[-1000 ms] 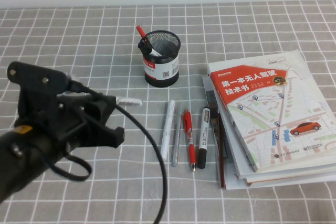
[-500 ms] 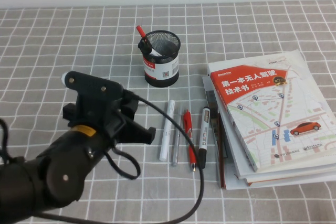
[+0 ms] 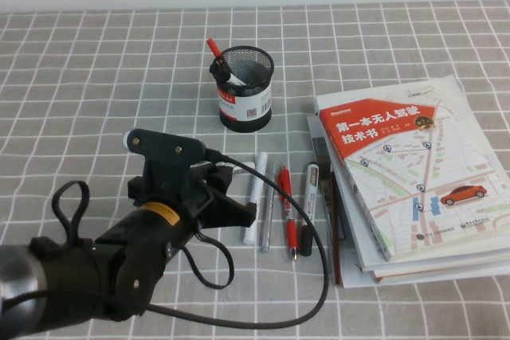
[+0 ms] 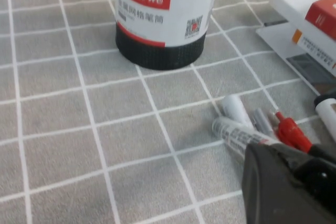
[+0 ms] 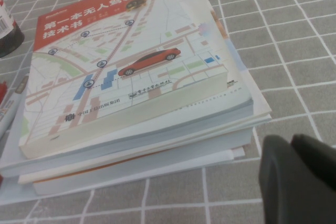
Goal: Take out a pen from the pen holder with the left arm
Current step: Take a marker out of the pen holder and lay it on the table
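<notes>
**Left arm low beside the row of pens, a white pen in its grip**

The left arm (image 3: 119, 268) reaches in from the near left edge over the checked cloth (image 3: 80, 77), with its wrist bent down and a black cable looping around it. The left gripper (image 4: 278, 177) sits low, just left of the pens lying on the table. From above the wrist housing covers it. Only the left wrist view shows it clamped on a printed white pen (image 4: 236, 135).

That pen lies close to level. Its free tip points toward the pen holder (image 3: 245, 89) and its length runs at a clear angle to the loose white pen (image 3: 253, 201) beside it. I cannot tell whether it touches the cloth.

The mesh pen holder stands upright farther back, with a red pen (image 3: 213, 47) leaning out to its left. Right of the loose white pen lie a grey pen (image 3: 268, 209), another red one (image 3: 286, 212) and a black marker (image 3: 308, 209). Next comes a stack of books (image 3: 406, 165).

The right gripper (image 5: 294, 177) shows only in its own wrist view, near the stack's corner. I cannot tell whether it is open or closed.
</notes>
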